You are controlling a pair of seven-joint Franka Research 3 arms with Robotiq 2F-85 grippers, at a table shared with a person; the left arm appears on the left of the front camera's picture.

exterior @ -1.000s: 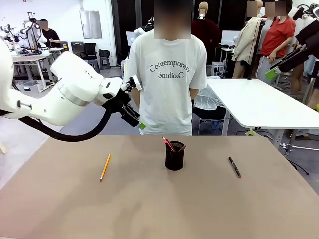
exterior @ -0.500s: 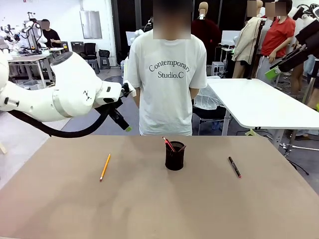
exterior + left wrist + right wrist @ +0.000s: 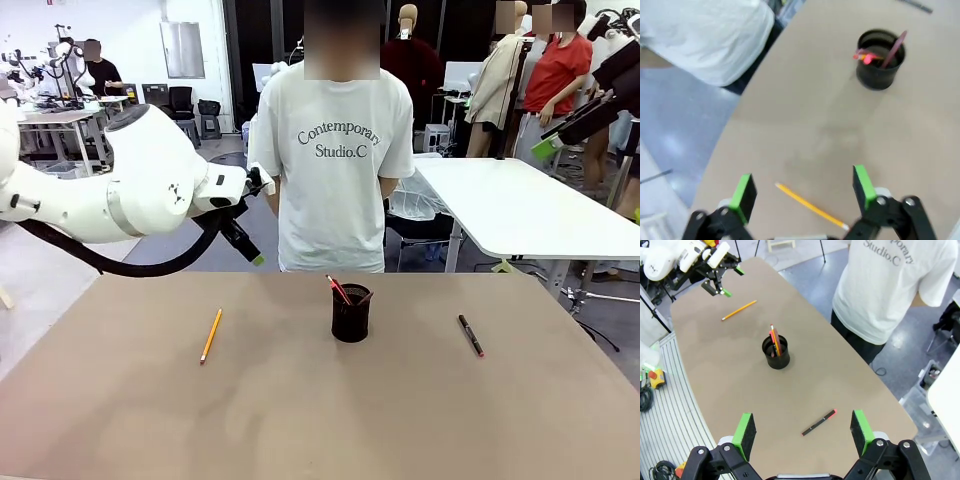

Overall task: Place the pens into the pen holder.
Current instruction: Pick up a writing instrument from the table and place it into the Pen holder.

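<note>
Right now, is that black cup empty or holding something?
Not empty: a reddish pen leans out of the upright pen holder; pencil and black pen lie outside it.

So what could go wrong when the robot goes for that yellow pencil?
The thin orange-yellow pencil lies flat on the brown table, so the open left end effector hovering near it might pinch badly and roll it away. The small black mesh cup holds a dark red pen leaning out; dropping another in could bump it or tip the cup.
</note>
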